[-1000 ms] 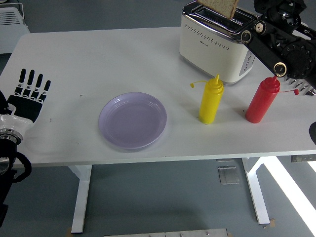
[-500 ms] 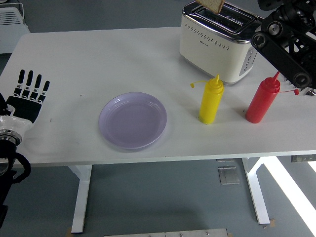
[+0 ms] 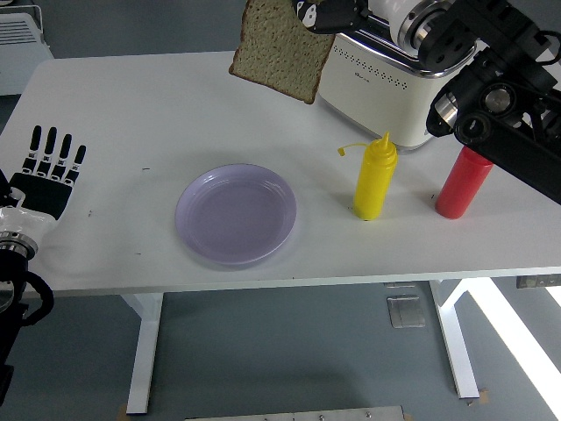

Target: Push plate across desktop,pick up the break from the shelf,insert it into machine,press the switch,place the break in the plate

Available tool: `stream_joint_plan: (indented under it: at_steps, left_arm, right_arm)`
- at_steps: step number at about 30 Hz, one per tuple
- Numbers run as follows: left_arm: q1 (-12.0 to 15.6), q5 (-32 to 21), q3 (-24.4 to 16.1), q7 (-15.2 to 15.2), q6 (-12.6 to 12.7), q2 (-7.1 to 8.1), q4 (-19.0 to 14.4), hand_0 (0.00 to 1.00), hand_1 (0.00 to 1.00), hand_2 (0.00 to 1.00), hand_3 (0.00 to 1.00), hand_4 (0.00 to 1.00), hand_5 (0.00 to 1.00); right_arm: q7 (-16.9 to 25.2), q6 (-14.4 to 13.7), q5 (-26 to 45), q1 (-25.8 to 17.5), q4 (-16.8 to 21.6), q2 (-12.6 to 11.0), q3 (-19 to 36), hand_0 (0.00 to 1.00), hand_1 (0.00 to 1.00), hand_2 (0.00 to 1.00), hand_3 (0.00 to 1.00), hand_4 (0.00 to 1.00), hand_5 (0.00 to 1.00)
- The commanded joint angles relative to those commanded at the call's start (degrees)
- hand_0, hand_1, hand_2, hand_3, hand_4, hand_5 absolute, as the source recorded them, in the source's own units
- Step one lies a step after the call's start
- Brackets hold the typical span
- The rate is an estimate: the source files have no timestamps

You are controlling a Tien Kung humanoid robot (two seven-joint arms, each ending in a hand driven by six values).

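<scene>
My right hand (image 3: 323, 16) is shut on a slice of brown bread (image 3: 280, 49) and holds it in the air, left of the white toaster (image 3: 386, 79) and above the table's far middle. The lilac plate (image 3: 235, 214) lies empty near the table's front edge, below and left of the bread. My left hand (image 3: 50, 171) hovers above the table at the far left, fingers spread and empty.
A yellow squeeze bottle (image 3: 375, 178) and a red squeeze bottle (image 3: 461, 182) stand in front of the toaster, right of the plate. My right forearm (image 3: 500, 96) crosses above the red bottle. A white rack (image 3: 19, 35) shows at top left.
The bread has moved left and toward the camera in my right hand. My right arm swung left over the toaster. The left hand stayed put.
</scene>
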Motion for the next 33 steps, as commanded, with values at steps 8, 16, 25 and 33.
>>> stream_joint_plan:
  at_steps: [8, 16, 25, 33]
  left_arm:
    - [-0.05, 0.20, 0.07, -0.11, 0.03, 0.02, 0.07, 0.821, 0.743, 0.709, 0.755, 0.785, 0.970]
    - [-0.06, 0.36, 0.08, -0.26, 0.09, 0.00, 0.19, 0.821, 0.744, 0.709, 0.755, 0.785, 0.969]
    - [-0.30, 0.33, 0.31, -0.49, 0.17, 0.03, 0.52, 0.821, 0.744, 0.709, 0.756, 0.786, 0.969]
    - [-0.62, 0.22, 0.75, -0.81, 0.31, 0.04, 0.85, 0.822, 0.745, 0.711, 0.756, 0.786, 0.969]
  right_arm:
    - [-0.86, 0.10, 10.14, -1.17, 1.90, 3.18, -4.01, 0.474, 0.490, 0.419, 0.428, 0.204, 0.002]
    - [-1.42, -0.12, 14.44, -3.07, -1.70, 7.54, -8.28, 0.466, 0.487, 0.421, 0.431, 0.212, 0.002]
    - [-0.88, -1.23, 18.37, -2.99, -8.47, 10.52, -14.63, 0.461, 0.483, 0.421, 0.430, 0.222, 0.002]
    - [0.31, -2.10, 19.58, -2.57, -13.83, 12.66, -17.98, 0.459, 0.481, 0.422, 0.432, 0.224, 0.002]
